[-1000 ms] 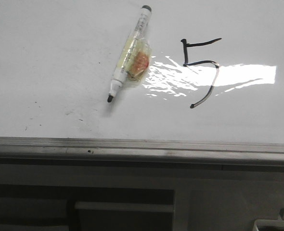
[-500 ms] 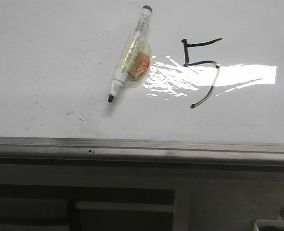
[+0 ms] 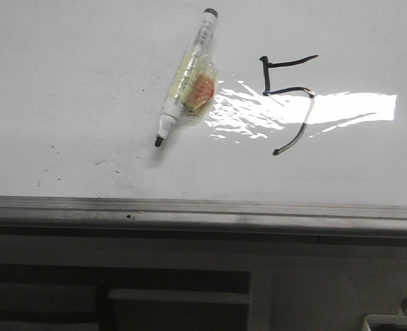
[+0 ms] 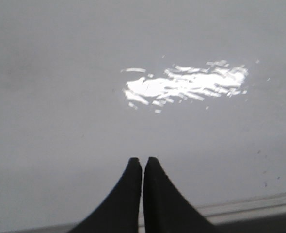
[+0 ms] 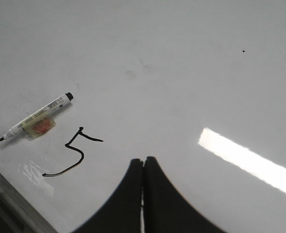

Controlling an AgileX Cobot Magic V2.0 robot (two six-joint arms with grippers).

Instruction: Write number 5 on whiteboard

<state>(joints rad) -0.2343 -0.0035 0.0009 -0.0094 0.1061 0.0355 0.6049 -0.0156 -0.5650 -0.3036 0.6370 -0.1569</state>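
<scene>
Change: nothing has moved between the earlier front pictures and this one; marker, digit and glare sit in the same places.

Marker (image 3: pixel 185 79): lies loose on the whiteboard (image 3: pixel 65 76), to the left of the digit and apart from it, slanted, with its uncapped black tip toward the grey rail (image 3: pixel 203 210). A yellowish tape wrap with an orange patch is around its middle. No end effector touches it.

Number 5 (image 3: pixel 288 102): written in thin black line on the right part of the whiteboard, with top bar, short vertical stroke and curved belly all present. The bright glare band crosses its middle. In the right wrist view it appears again (image 5: pixel 74 154), just beside the marker (image 5: pixel 35 124).

Left end effector (image 4: pixel 142 161): clenched, the two black fingers meet tip to tip, nothing between them; it hangs over a bare part of the whiteboard near the rail.

Right end effector (image 5: pixel 143 160): also clenched and holding nothing, above the whiteboard, well apart from digit and marker.

Meaning for the task: I judge the writing is finished, because the digit is complete and the marker is already put down. The stillness suggests the arms only need to stay clear.

Risk: the open tip rests on or very near the surface, so a push on the marker could leave a stray mark.
</scene>
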